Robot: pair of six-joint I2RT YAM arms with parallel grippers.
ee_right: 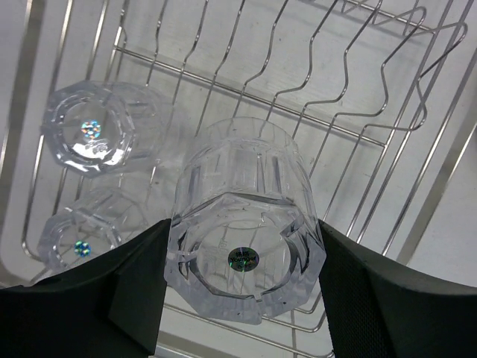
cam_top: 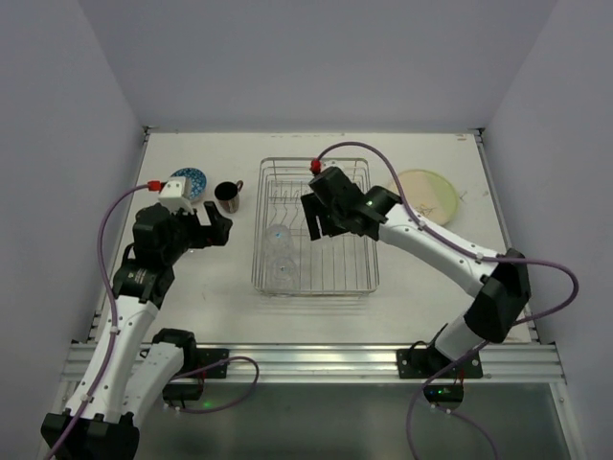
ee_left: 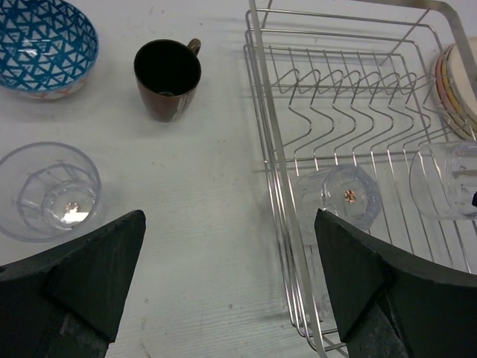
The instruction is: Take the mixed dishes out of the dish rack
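Observation:
The silver wire dish rack [cam_top: 287,161] stands mid-table. My right gripper [cam_top: 316,222] is shut on a clear glass [ee_right: 246,239], held base toward the camera well above the rack floor [ee_right: 373,134]. Two more clear glasses [ee_right: 93,130] [ee_right: 82,235] lie in the rack's near left part. My left gripper [cam_top: 215,230] is open and empty over the table left of the rack [ee_left: 257,97]. A fourth clear glass [ee_left: 48,190] stands on the table beside its left finger. The blue-patterned bowl [ee_left: 45,45] and brown mug [ee_left: 168,78] stand on the table beyond.
A stack of cream plates [cam_top: 426,195] lies on the table right of the rack, at the far right. Grey walls close in the table on three sides. The rack's upright prongs [ee_left: 343,82] stand in its far half.

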